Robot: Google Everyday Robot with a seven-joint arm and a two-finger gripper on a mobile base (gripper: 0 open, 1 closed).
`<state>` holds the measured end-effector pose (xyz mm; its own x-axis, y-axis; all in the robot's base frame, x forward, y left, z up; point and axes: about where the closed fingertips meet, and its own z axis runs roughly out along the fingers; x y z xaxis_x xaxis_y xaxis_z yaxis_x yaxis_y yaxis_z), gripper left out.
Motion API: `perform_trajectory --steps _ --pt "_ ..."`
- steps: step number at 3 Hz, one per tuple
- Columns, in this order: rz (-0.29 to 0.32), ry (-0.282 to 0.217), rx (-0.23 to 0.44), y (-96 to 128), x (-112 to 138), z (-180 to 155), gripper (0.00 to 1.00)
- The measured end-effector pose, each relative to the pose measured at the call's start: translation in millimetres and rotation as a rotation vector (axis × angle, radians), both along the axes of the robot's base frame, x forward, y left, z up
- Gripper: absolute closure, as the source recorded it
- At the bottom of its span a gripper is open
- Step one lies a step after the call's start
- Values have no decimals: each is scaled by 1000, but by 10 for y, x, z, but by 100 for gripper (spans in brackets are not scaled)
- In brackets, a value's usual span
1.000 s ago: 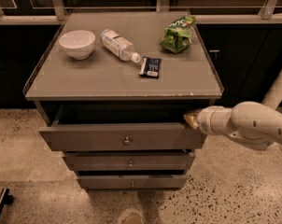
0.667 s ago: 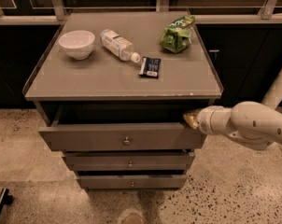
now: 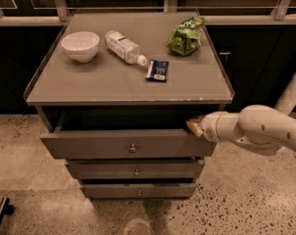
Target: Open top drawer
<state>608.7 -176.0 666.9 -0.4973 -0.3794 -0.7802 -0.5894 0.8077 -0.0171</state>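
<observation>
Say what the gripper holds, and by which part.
Cannot be told: the gripper sits at the right end of the upper edge of the top drawer, but whether it grips is hidden.

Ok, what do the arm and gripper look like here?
The arm is a thick, rounded, off-white shell with a few small dark dots and no visible cables. The gripper, at the right end of the top drawer, shows a tan-yellow tip.

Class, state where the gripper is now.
In the camera view, the gripper is at the upper right corner of the top drawer, just below the tabletop.
</observation>
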Motion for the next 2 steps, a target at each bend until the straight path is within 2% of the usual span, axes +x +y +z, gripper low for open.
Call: perform_trajectory --steps 1,2 --pt "0 0 0 -4 8 33 100" --pt "19 14 34 49 -27 6 100"
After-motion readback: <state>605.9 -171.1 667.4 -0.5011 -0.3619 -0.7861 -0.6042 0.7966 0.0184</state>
